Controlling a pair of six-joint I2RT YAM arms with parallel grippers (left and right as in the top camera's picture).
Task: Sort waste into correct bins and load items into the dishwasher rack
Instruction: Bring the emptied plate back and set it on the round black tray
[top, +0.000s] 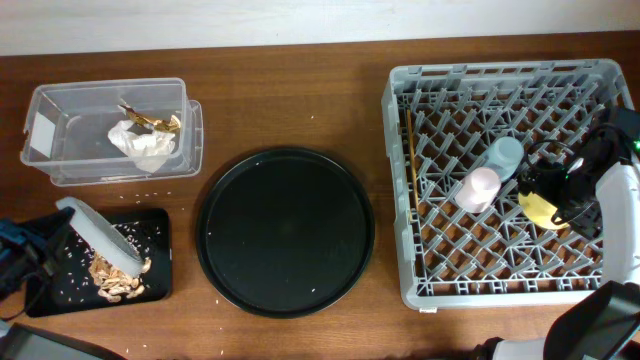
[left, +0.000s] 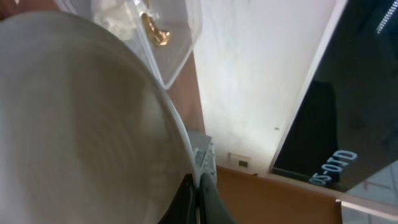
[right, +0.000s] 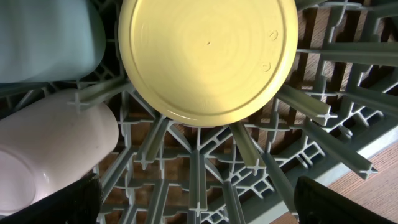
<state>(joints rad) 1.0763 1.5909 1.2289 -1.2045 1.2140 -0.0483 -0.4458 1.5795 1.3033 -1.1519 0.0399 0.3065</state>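
While the left gripper (left: 199, 186) pinches the rim of the grey round plate (top: 100, 235), the plate tilts far left of the dishwasher rack (top: 500, 72), its length slanting toward it; the right gripper (right: 199, 202), spread and empty, hovers within the rack over the yellow bowl (right: 208, 56); the white label (top: 42, 130) on the clear box (top: 95, 92) looks blank

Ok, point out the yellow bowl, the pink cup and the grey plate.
yellow bowl (right: 208, 56), right wrist view, centre of its underside.
pink cup (top: 480, 188), overhead view, middle of its body.
grey plate (top: 100, 238), overhead view, middle of its tilted rim.
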